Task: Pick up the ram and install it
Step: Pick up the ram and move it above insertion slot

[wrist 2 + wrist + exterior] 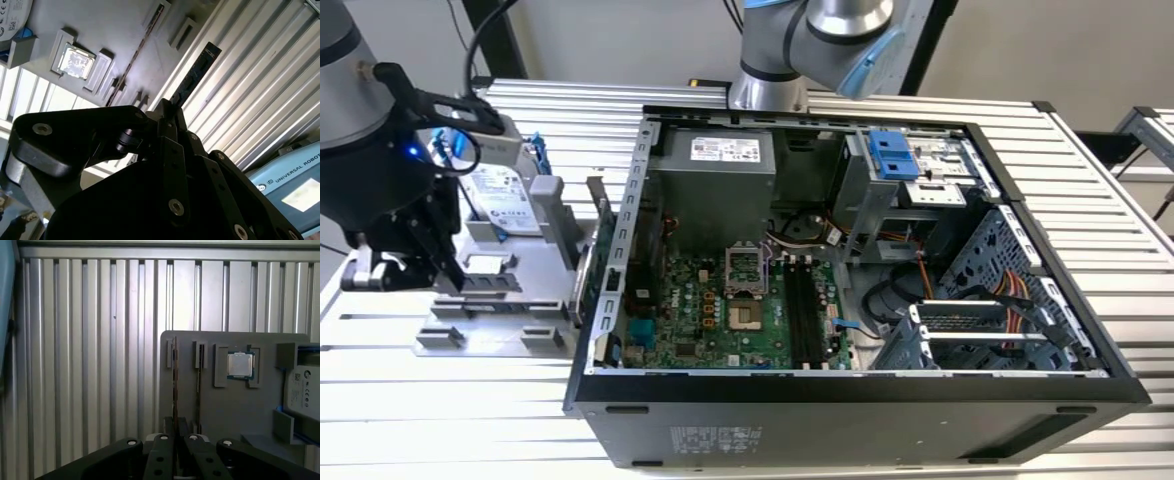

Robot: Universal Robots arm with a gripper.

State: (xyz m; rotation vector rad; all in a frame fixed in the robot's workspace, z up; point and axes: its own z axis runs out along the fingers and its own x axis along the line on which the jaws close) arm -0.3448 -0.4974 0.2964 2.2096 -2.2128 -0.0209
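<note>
Black gripper (169,107) grasps the ram (196,72) edge-on in your second wrist view; the exterior view adds the open computer case (854,420).

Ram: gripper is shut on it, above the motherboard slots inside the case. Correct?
No. The gripper is shut on the ram, but outside the case, at the grey parts holder on the exterior view's left, as the exterior view shows.

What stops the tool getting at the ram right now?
Nothing, it seems. Yes: the tool looks closed on one end of the ram at the gray tray, and nothing stands between them.
</note>
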